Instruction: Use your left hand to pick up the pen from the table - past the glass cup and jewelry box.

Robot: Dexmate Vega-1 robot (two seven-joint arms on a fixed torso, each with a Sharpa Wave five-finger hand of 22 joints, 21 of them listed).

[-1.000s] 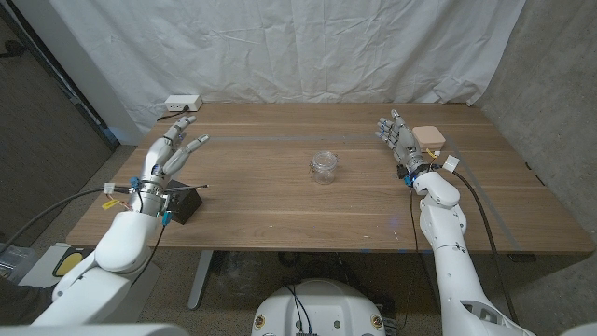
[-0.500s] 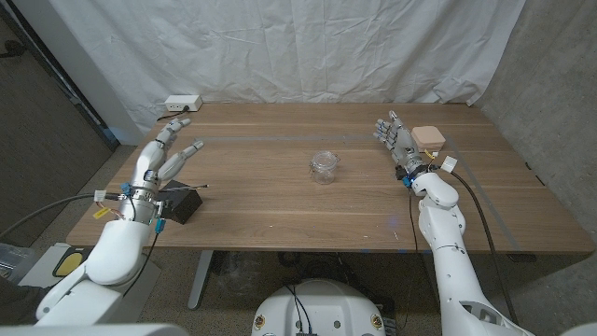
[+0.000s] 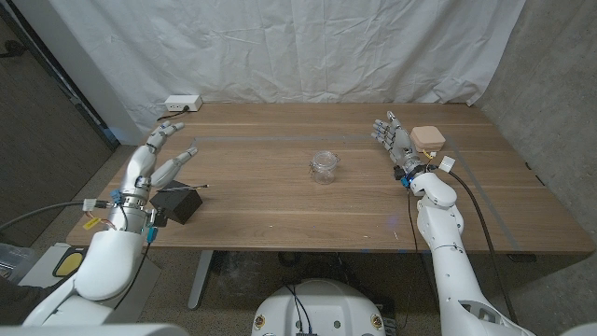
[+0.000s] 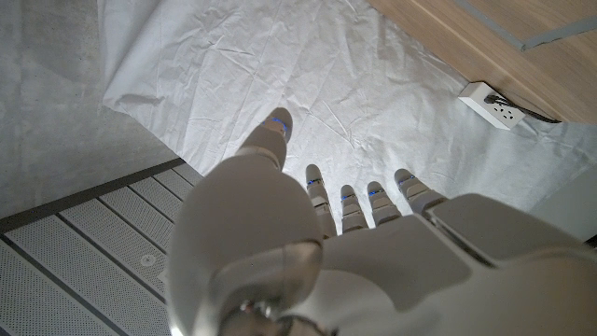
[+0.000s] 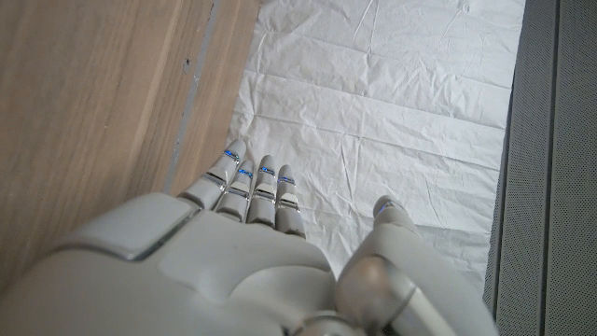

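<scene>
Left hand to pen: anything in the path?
Nothing visible. The left hand is open just beyond the pen, which lies along the far edge of the black box. The glass cup stands well aside at mid-table.

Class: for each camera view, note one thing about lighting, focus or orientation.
Head view: even, soft light, faint shadows, the glass cup sharp but nearly see-through. Left wrist view: turned, the wooden table above the white sheet, the left hand softly blurred. Right wrist view: the right hand likewise soft.
</scene>
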